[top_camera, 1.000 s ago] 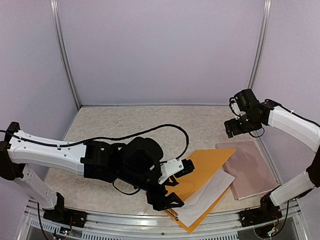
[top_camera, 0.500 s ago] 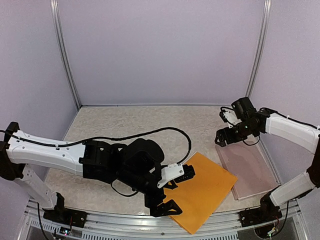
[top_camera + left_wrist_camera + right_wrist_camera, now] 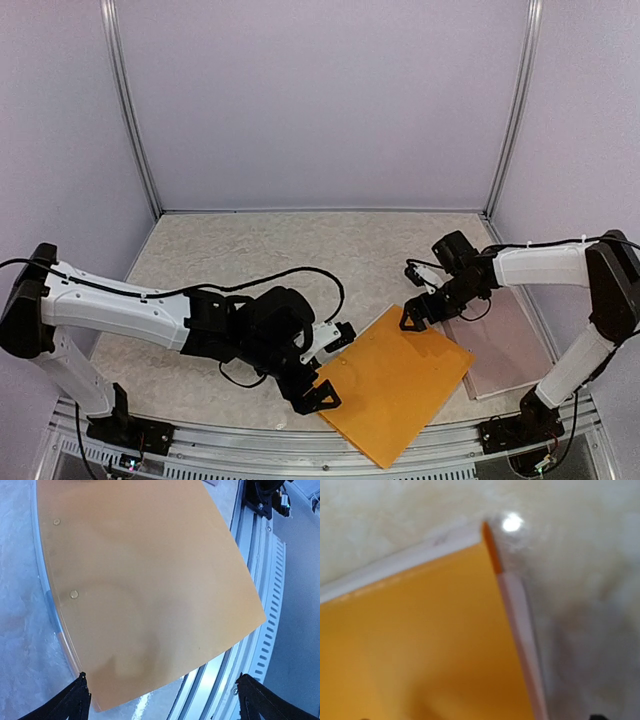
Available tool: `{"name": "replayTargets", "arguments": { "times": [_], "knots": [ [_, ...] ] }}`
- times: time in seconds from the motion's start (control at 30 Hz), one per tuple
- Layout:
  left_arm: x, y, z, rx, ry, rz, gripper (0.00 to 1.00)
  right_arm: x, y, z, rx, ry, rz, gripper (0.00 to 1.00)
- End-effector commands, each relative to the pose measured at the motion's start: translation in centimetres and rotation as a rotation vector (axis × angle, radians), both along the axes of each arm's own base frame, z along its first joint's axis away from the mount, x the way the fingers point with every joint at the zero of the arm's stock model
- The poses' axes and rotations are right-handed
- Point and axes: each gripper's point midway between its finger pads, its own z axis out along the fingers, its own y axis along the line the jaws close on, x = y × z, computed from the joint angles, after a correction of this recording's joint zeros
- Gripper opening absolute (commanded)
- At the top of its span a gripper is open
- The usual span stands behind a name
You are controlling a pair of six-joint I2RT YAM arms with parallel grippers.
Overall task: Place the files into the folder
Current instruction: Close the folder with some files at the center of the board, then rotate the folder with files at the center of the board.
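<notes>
– Left pincer, how did it stand?
– Spread wide and holding nothing. Its two black fingertips stood either side of the left corner of the folder; whether they touched it I could not tell.
– And that folder?
– Orange-yellow, shut and flat, turned like a diamond on the near right part of the worktop. A pale strip ran along its spine edge, with two small rivets beside it. Its right corner lay over the left edge of a pinkish-brown board.
– The surroundings?
– Mottled beige underfoot, like stone. Pale lilac walls with aluminium posts closed it in, and a slotted aluminium rail ran along the near edge.
– The right pincer?
– Open too, and empty, low over the folder's far corner. Its blurred wrist camera showed that corner with its white strip.
</notes>
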Motion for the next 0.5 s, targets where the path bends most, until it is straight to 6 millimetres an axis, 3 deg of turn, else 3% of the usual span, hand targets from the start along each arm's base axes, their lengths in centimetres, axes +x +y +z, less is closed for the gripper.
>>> {"name": "replayTargets", "arguments": {
  "times": [0.0,0.23,0.47],
  "knots": [
    [0.1,1.8,-3.0,0.063,-0.032,0.033,0.99,-0.1,1.9,-1.2,0.07,0.016,0.061,0.93],
    [3.6,5.2,-6.6,0.232,-0.204,0.161,0.99,-0.6,4.7,-1.7,0.168,0.057,0.123,0.92],
    [4.8,5.8,-9.2,0.323,-0.223,0.226,0.99,0.6,8.3,-1.6,0.222,0.076,0.191,0.87]
  ]
}}
